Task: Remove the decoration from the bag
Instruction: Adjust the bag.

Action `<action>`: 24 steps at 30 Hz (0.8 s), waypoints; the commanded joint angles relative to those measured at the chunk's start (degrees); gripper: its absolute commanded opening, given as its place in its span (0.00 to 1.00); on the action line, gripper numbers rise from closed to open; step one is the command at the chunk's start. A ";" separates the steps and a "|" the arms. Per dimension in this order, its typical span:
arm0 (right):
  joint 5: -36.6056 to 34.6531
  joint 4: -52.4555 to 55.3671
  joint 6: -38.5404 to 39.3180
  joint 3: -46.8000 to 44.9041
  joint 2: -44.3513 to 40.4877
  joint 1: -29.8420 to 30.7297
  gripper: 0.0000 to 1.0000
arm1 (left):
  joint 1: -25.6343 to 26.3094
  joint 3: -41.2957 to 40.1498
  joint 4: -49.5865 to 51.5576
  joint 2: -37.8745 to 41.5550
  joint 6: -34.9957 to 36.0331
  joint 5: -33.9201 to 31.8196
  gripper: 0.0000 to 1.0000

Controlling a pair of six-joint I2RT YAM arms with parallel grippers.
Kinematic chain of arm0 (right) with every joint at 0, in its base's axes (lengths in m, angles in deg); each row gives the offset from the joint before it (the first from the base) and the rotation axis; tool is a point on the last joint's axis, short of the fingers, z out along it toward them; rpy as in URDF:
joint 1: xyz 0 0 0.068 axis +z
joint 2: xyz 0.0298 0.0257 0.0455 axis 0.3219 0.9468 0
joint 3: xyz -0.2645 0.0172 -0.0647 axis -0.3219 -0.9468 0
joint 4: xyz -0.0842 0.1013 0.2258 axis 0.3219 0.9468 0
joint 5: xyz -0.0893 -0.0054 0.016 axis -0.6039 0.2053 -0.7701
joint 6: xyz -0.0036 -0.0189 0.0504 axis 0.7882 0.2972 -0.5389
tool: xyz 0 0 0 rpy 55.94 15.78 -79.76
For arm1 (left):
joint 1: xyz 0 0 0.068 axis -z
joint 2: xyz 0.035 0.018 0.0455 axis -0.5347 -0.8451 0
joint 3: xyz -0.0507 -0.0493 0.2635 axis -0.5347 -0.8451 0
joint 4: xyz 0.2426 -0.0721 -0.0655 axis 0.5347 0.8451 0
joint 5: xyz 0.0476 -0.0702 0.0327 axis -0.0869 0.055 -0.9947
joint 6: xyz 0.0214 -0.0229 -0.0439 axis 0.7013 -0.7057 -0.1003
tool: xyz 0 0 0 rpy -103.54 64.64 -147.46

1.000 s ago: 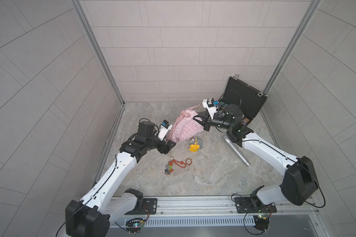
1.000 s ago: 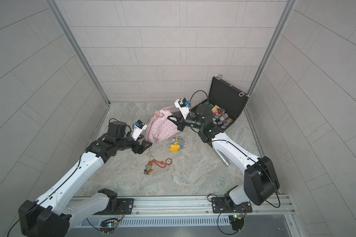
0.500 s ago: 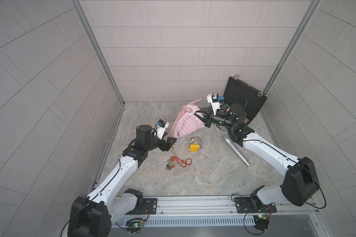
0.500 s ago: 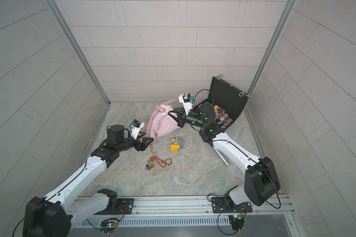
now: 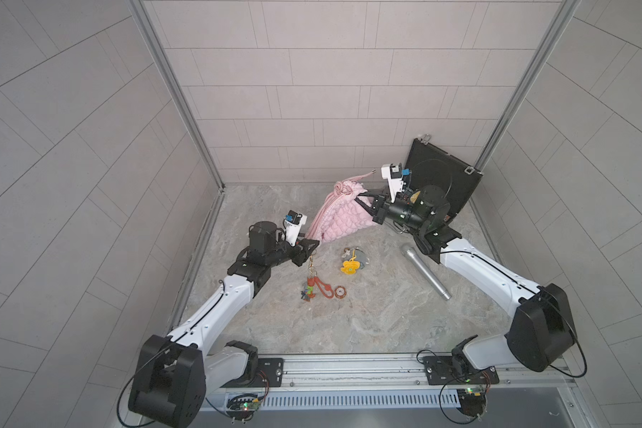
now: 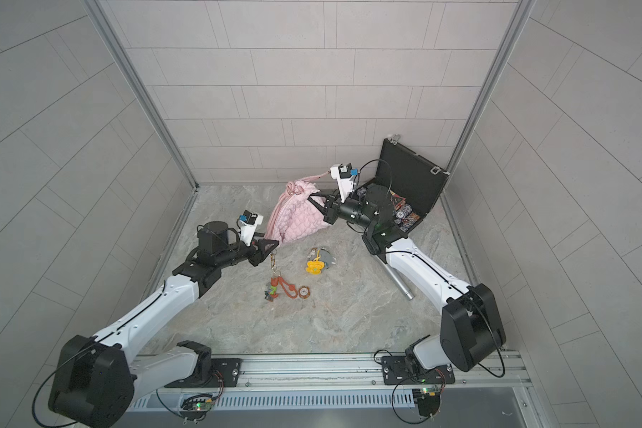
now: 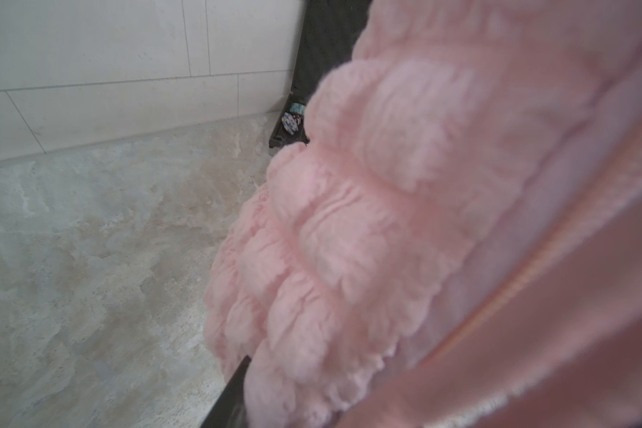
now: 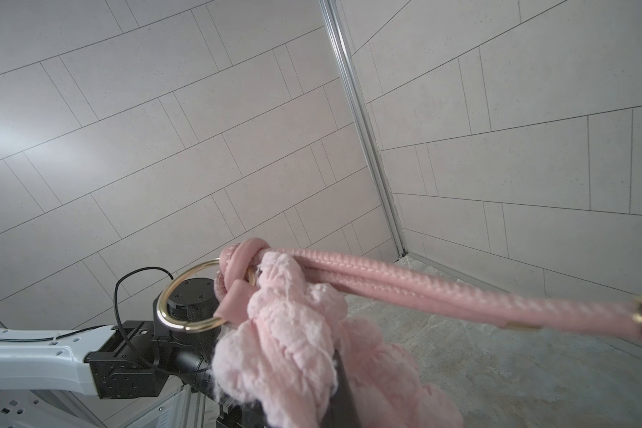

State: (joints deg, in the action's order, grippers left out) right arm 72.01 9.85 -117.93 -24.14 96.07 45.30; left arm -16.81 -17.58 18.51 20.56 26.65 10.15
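While the right gripper pinched the pink quilted bag aloft, the left gripper, grip unclear, needed a steady pull on the keychain charm.

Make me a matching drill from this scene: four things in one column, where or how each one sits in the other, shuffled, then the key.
Things:
1. bag
2. silver cylinder
3. yellow charm
4. black case

States:
A. open, in the back corner
B. lying flat beside the right arm
C. gripped at its top by the right gripper
D. loose on the floor, in front of the bag

Pairs: 1-C, 2-B, 3-D, 4-A
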 commanded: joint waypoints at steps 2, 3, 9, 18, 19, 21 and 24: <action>-0.29 -6.22 -3.26 0.09 -1.12 -0.27 0.00 | 0.29 3.24 -0.61 -2.80 0.29 2.73 0.43; -0.29 -6.28 -3.38 -0.06 -1.12 -0.25 0.00 | 0.32 4.31 0.06 -3.61 0.53 3.76 0.41; -1.10 -4.14 -2.95 -0.77 -1.33 -1.23 0.00 | 0.19 10.21 8.03 -4.20 2.66 4.90 0.17; -5.52 13.38 4.15 3.07 0.94 -2.76 0.00 | 0.10 19.04 30.88 0.35 3.10 7.74 0.00; -6.27 15.60 5.51 3.60 1.39 -2.90 0.00 | 0.13 20.48 33.12 1.11 2.70 7.79 0.00; -7.76 19.14 8.39 4.39 2.27 -3.13 0.00 | 0.12 22.96 36.68 2.30 0.99 8.53 0.00; -8.57 22.80 12.08 5.20 3.35 -3.31 0.10 | -0.47 26.81 41.09 2.18 -3.63 10.31 0.00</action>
State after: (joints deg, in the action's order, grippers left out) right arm 65.43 25.82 -111.22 -20.08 98.47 42.15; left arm -16.92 5.13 53.24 21.52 26.52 16.60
